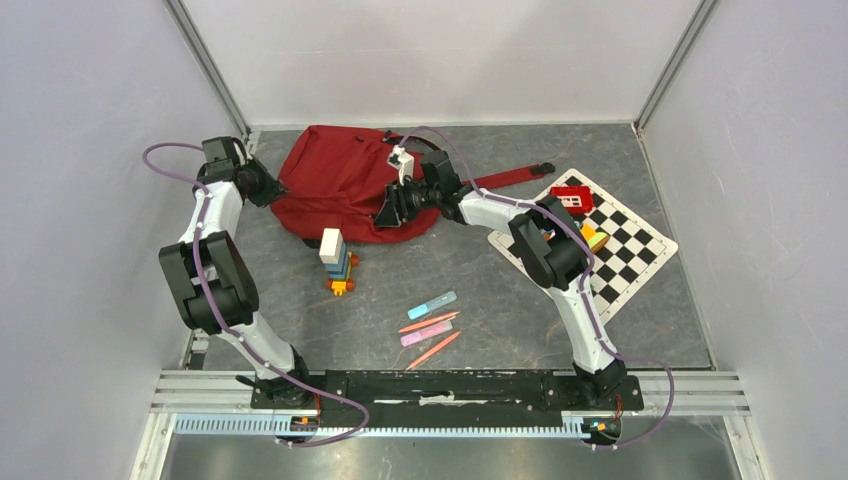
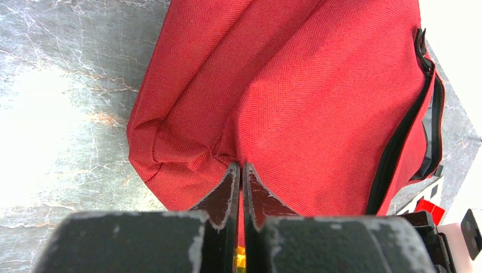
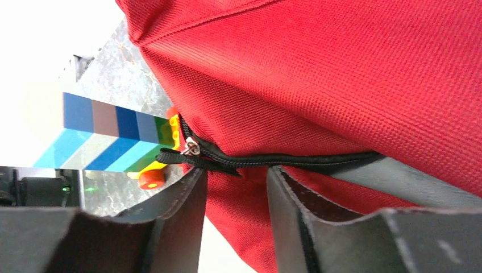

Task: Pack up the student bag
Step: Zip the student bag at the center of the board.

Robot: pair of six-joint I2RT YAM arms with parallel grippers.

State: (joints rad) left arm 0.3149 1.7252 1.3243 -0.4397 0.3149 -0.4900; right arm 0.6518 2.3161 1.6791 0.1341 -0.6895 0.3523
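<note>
Both arms at the student bag (image 1: 335,180), far and left of centre on the table (image 1: 500,300)
Left gripper (image 2: 239,170) pinched tight on a fold at its left edge; right gripper (image 3: 236,177) part-open, jaws either side of the black zip (image 3: 295,161), seemingly not clamping it

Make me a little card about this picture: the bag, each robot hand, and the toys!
bag: student bag, dark red, lying on table, zip partly open
left gripper: shut, pinching the bag's fabric
right gripper: open, jaws either side of the zip edge
toys: block tower beside bag; chessboard near right arm
</note>
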